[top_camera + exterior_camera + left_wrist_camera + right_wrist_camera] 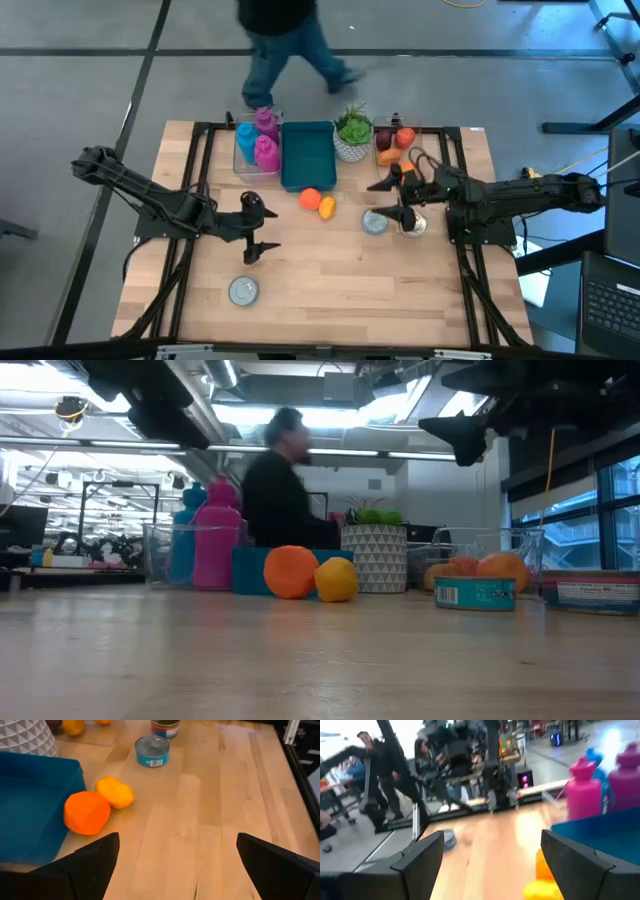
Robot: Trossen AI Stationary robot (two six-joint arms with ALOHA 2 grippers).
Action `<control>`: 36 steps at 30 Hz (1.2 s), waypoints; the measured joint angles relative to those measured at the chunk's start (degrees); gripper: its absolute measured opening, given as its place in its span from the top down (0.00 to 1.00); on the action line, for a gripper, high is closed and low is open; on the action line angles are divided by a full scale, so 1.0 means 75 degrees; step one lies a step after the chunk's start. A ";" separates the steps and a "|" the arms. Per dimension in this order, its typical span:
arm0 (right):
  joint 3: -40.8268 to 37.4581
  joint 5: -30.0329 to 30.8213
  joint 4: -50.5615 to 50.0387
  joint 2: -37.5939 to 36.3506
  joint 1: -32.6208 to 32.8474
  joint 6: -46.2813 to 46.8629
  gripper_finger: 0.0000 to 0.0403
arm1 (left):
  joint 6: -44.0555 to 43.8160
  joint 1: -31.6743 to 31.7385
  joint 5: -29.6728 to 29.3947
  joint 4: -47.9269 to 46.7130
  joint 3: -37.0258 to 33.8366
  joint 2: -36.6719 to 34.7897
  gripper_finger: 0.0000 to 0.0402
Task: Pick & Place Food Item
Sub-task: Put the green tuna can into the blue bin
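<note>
An orange fruit [310, 198] and a smaller yellow fruit [326, 207] lie side by side on the wooden table, just in front of the blue tray [307, 155]; the left wrist view shows the orange fruit [87, 812] and the yellow fruit [115, 792] too. To their left, my left gripper [258, 226] hangs open above the table, pointing toward them with nothing between its fingers [95, 860]. On their right, my right gripper [393, 200] is open and level above the table, facing the fruits; the yellow fruit [545, 875] shows by one finger.
One can [243, 290] stands near the front left; two more [375, 222] [412, 225] stand under the right gripper. Along the far edge are a clear bin with pink and blue bottles [257, 140], a potted plant [352, 135] and a clear bin of fruit [395, 140]. A person walks beyond the table.
</note>
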 joint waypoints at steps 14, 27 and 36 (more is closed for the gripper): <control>0.0017 0.2627 -0.1225 0.1430 0.2559 0.0414 0.19 | 0.0409 -0.0098 -0.0747 0.0707 0.0000 0.0195 0.02; 0.2160 0.4110 -0.5405 0.3124 0.3330 0.0151 0.19 | 0.0718 0.0457 -0.1091 0.0879 -0.0003 0.0195 0.02; 0.3004 0.5457 -0.6740 0.4456 0.3695 0.0458 0.19 | 0.1028 0.0733 -0.1088 0.0876 -0.0004 0.0195 0.02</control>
